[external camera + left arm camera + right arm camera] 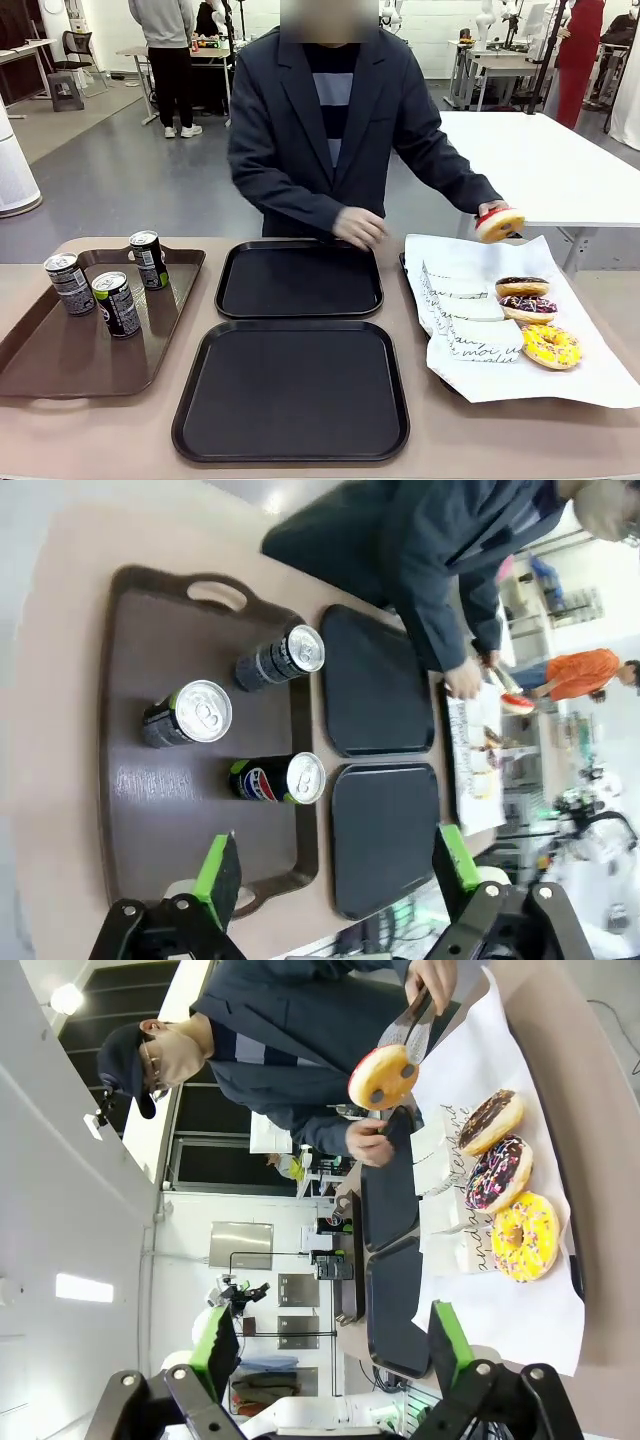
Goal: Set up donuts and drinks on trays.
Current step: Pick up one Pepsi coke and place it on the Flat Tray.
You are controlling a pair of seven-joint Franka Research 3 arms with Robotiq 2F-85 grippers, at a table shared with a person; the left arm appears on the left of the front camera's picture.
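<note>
Two black trays, far (298, 280) and near (292, 390), lie bare mid-table. Three drinks (117, 303) stand on a brown tray (60, 350) at the left. Three donuts lie on white paper at the right: chocolate (521, 287), sprinkled chocolate (527, 306) and sprinkled yellow (551, 346). With tongs the person holds a red-iced donut (499, 224) above the paper. My left gripper (335, 870) hangs open high over the brown tray and its drinks (275, 778). My right gripper (332, 1345) is open, well away from the donuts (523, 1235) and the held donut (383, 1076).
White paper sleeves (460, 300) with black script lie on the paper sheet (560, 385) beside the donuts. The person's other hand (360, 228) hovers at the far tray's back edge. A white table (540, 160) stands behind at the right.
</note>
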